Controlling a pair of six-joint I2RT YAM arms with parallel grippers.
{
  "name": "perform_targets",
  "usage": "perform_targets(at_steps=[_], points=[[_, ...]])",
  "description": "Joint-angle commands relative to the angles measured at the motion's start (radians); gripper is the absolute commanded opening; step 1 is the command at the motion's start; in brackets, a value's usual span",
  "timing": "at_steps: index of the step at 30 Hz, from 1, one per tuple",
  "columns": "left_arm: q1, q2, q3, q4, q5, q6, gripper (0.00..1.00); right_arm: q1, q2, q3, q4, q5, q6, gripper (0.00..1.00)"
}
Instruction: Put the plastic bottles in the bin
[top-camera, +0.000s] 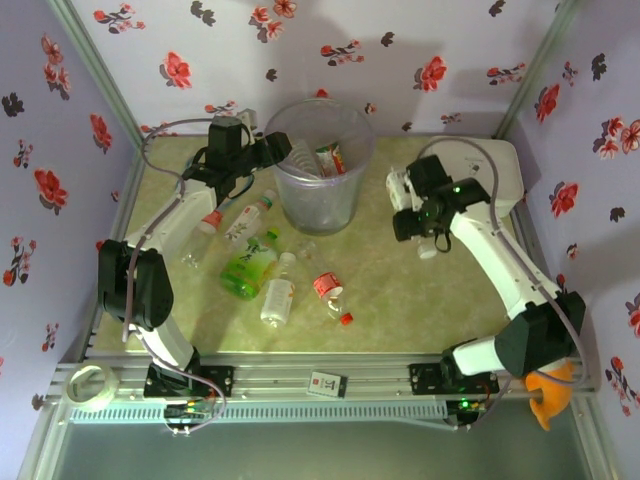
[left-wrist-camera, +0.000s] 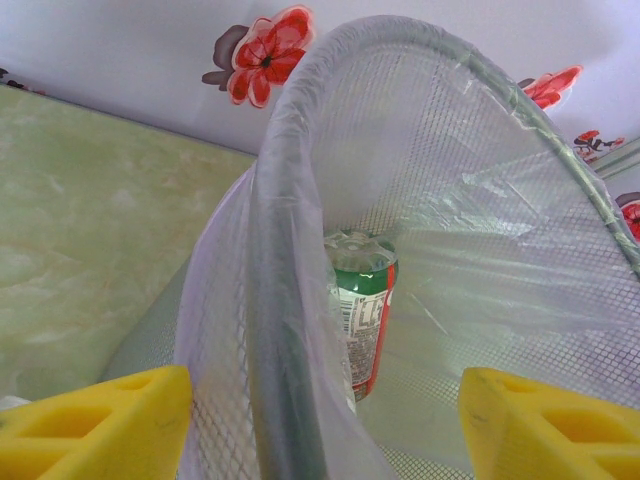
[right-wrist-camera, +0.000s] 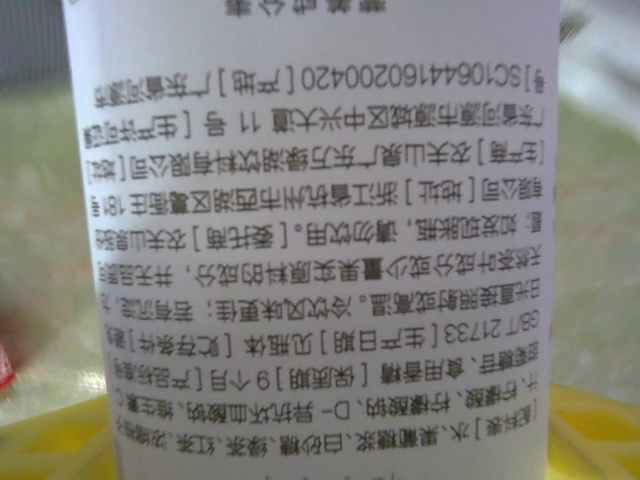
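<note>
The bin (top-camera: 316, 190) stands at the back centre with bottles (top-camera: 327, 158) inside. My left gripper (top-camera: 272, 152) is at its left rim, open. The rim (left-wrist-camera: 290, 300) runs between the yellow fingers (left-wrist-camera: 110, 420), and a green-and-red labelled bottle (left-wrist-camera: 366, 310) stands inside. My right gripper (top-camera: 402, 190), to the right of the bin, is shut on a white-labelled bottle (right-wrist-camera: 310, 220) that spans the gap between its fingers (right-wrist-camera: 585, 430). On the table lie a green-labelled bottle (top-camera: 250, 265), a white-labelled one (top-camera: 278, 292), two red-capped ones (top-camera: 205, 232) (top-camera: 250, 215) and a small red-labelled one (top-camera: 328, 288).
A white rounded box (top-camera: 500, 165) sits at the back right behind the right arm. The red-labelled bottle's red cap (top-camera: 346, 319) lies near the front. A tape roll (top-camera: 88, 385), a small card (top-camera: 326, 383) and an orange object (top-camera: 548, 395) rest along the front rail.
</note>
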Motion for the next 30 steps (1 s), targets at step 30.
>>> perform_targets(at_steps=[30], points=[[-0.012,0.055,0.009,-0.038,0.029,0.002,0.72,0.138,0.512,0.837,0.366,-0.174,-0.153,0.74]])
